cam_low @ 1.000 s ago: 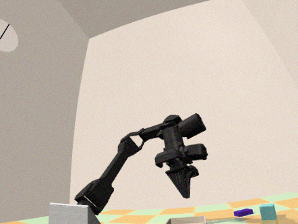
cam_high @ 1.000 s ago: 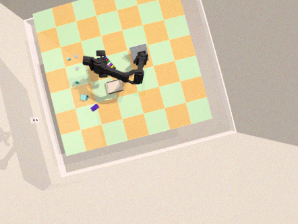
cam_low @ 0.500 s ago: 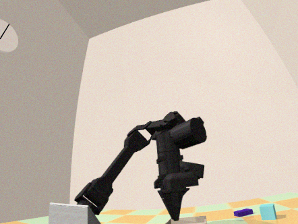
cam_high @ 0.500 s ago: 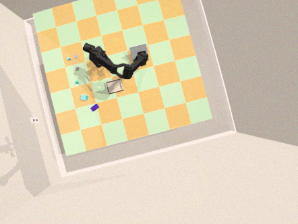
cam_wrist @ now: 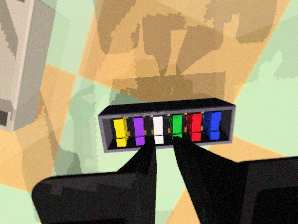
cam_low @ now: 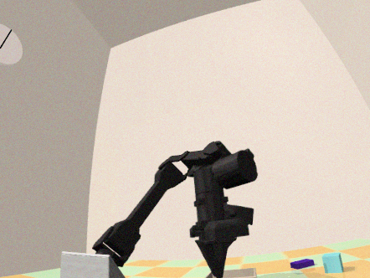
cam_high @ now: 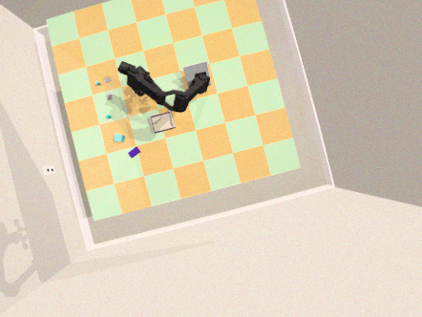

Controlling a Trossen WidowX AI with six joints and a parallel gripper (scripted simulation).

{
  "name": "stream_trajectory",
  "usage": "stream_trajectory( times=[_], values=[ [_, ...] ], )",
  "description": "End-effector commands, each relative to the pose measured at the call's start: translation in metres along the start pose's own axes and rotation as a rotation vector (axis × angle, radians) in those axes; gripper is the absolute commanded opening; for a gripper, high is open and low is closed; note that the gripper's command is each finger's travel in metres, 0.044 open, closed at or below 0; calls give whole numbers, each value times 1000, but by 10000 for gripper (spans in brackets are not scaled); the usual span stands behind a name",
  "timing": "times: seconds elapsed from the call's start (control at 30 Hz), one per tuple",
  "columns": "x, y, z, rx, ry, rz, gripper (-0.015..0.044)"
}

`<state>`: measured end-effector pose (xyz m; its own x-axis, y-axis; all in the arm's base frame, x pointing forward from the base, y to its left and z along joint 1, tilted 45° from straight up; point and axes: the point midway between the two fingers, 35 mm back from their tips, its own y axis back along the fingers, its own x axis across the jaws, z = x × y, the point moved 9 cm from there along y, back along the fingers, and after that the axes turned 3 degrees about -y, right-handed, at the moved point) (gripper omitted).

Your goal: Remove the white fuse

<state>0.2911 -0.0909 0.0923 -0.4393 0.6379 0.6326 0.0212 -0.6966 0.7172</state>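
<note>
Wrist view: the fuse block [cam_wrist: 167,128], a dark open box, lies crosswise on the checkered mat [cam_wrist: 260,95]. Six fuses stand in a row inside it, left to right: yellow fuse [cam_wrist: 120,132], purple fuse [cam_wrist: 139,131], white fuse [cam_wrist: 158,129], green fuse [cam_wrist: 176,127], red fuse [cam_wrist: 194,126], blue fuse [cam_wrist: 213,125]. The white fuse is seated in its slot, third from the left, between purple and green.

The gripper [cam_wrist: 165,145] points down at the block from the near side. Its fingers are drawn in to a narrow gap with nothing between them. The left fingertip [cam_wrist: 149,149] lies in line with the purple and white fuses, the right one with the green; whether either tip touches a fuse or hangs above them cannot be told from this angle.

A pale grey boxlike object [cam_wrist: 22,65] shows at the far left of the wrist view.

Top view: the arm [cam_high: 158,91] reaches leftward from its grey base plate [cam_high: 196,73]. The tray [cam_high: 162,122] sits just near the elbow, apart from the gripper. A cyan cube [cam_high: 118,137] and a purple block [cam_high: 134,152] lie nearer.

Exterior view: the gripper hangs vertical, tip low to the mat.
</note>
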Motion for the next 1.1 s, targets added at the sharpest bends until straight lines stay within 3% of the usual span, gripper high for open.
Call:
stream_trajectory(
  times=[0.0,1.07],
  values=[
    [0,-5,-1,-1,-9,7,71],
    [1,-25,-2,-2,-9,8,71]
  ],
)
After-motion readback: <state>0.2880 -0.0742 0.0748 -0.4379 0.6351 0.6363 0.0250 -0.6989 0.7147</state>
